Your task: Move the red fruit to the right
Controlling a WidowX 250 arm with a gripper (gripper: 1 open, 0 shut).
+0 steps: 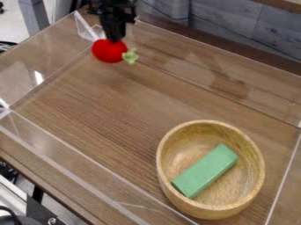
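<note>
One step looks done: the jaws are closed on the red fruit [108,51], which hangs from them at the far left of the worktop [118,123], seemingly just clear of the wood. Carrying it rightward and setting it down are left to do.

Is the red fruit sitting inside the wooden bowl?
No, the red fruit is gripped by the claw at the far left, and the wooden bowl holds only the green block.
</note>
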